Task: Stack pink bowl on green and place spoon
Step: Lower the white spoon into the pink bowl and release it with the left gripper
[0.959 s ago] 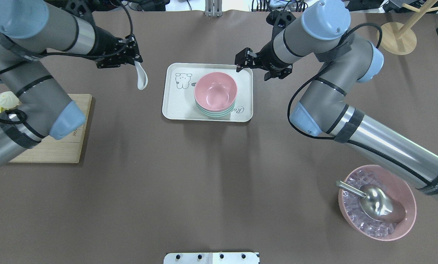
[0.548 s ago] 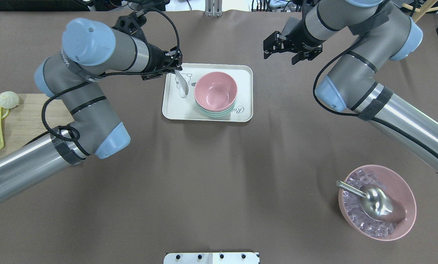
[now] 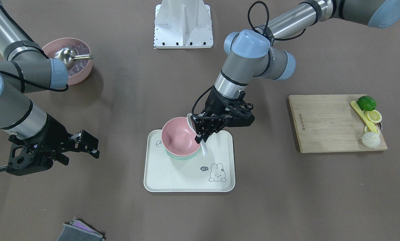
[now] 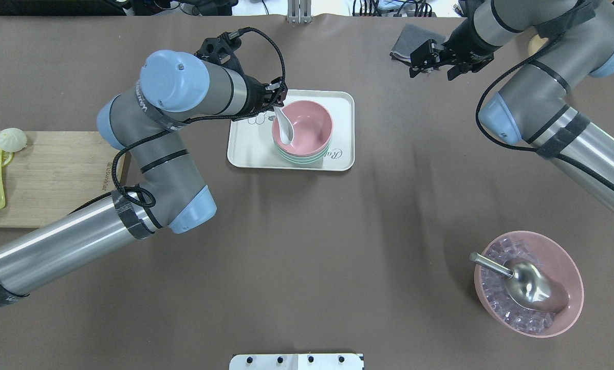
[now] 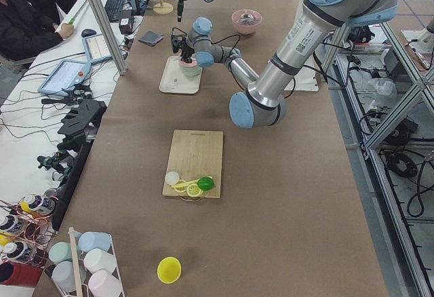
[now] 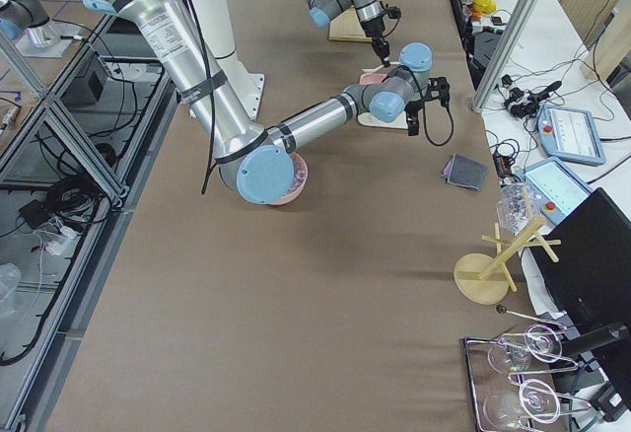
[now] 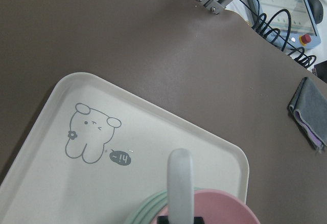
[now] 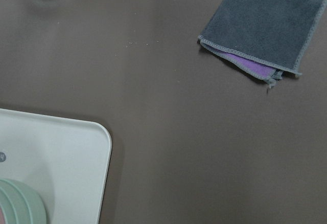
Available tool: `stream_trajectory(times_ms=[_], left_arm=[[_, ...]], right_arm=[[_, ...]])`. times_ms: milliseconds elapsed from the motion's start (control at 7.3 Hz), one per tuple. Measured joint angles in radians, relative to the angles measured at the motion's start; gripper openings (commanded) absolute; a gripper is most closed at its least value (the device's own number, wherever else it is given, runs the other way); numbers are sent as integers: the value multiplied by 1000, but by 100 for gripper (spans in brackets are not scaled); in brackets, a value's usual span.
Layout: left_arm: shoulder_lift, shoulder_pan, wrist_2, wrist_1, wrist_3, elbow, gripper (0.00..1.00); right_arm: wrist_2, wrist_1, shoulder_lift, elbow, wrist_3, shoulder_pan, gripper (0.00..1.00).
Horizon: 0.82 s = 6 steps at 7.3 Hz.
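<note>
The pink bowl (image 4: 307,128) sits stacked on the green bowl (image 4: 300,158) on the white tray (image 4: 250,149). My left gripper (image 4: 278,104) is shut on the handle of a white spoon (image 4: 285,129). It holds the spoon tilted, with the scoop end down over the pink bowl's left rim. I cannot tell whether the spoon touches the bowl. The front view shows the left gripper (image 3: 200,134), spoon (image 3: 204,149) and pink bowl (image 3: 178,135). The left wrist view shows the spoon (image 7: 180,183) above the bowl rim (image 7: 225,209). My right gripper (image 4: 431,66) is open and empty, far back right of the tray.
A folded grey cloth (image 4: 408,41) lies just behind the right gripper. A pink bowl of ice with a metal scoop (image 4: 527,285) stands front right. A wooden cutting board (image 4: 55,174) with lime, lemon and a bun lies at the left.
My left arm has carried the spoon rightward, from left of the tray to over the pink bowl's rim. My right gripper has drawn back from the tray's corner toward the back right.
</note>
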Motion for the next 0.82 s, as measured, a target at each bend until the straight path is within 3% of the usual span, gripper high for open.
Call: stream_trajectory(times_ms=[274,411,548,822], left_arm=[[-33,13,15,-9,0,38,3],[-47,22,26,-18,1,55,76],[-62,27,35,-24,4,71,98],[-75,29,39,-27,17,77,98]], right_arm=[[1,0,-2,0,-4,4,100],[1,0,-2,0,-5,5,100],[1,0,-2,0,-5,7,100],[2,-1,-4,0,-5,10,100]])
